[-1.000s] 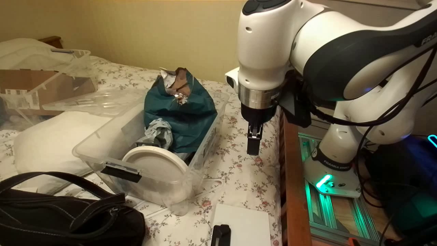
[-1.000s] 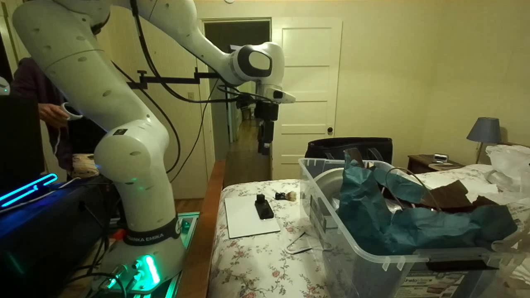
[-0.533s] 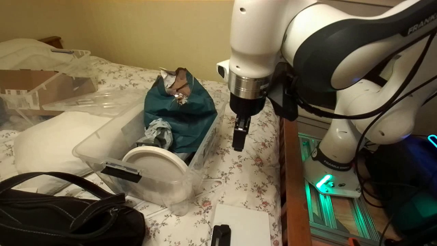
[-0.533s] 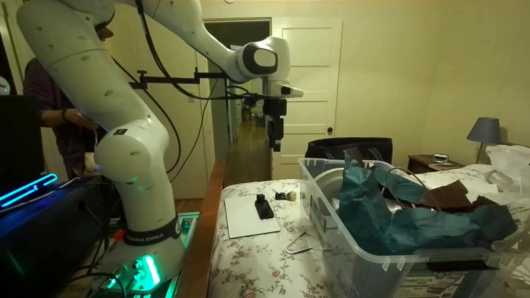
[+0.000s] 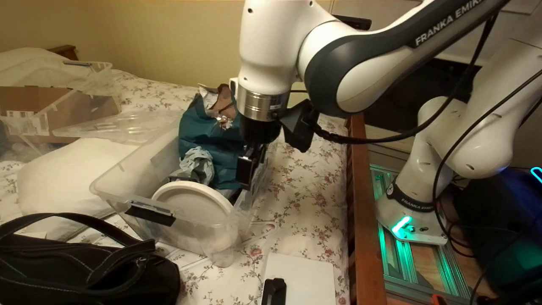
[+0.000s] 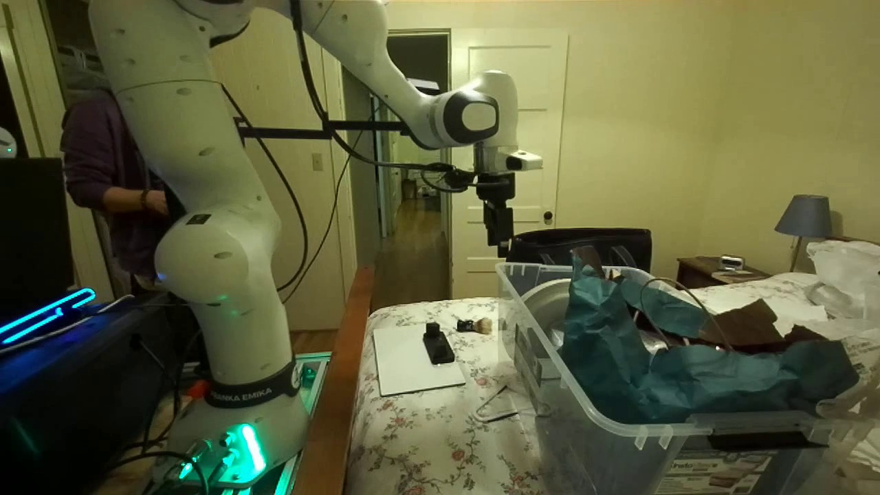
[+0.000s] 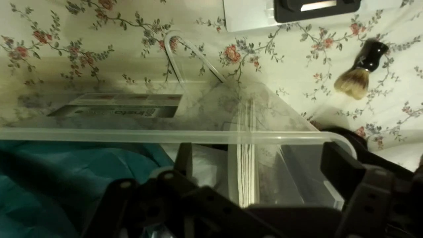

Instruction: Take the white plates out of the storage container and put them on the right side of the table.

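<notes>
Several plates (image 7: 247,175) in one container (image 7: 198,136); one spread hand (image 7: 259,155) above.

In an exterior view, a crumpled teal paper bag (image 6: 608,375) hides part of the round, glossy white plates (image 6: 546,306); the base of the clear rectangular plastic bin (image 6: 619,457) is cut off. In the wrist view, the plate edges are too blurred to count, partly covered by the out-of-focus black gripper (image 7: 259,157). In an exterior view, a flat white board (image 5: 307,271) near a corner of the flower-printed, cloth-covered bed (image 5: 305,216) is cut off. Beyond its brown wooden edge (image 6: 344,385), the white robot arm (image 6: 189,151) half hides a person in purple (image 6: 96,155).
</notes>
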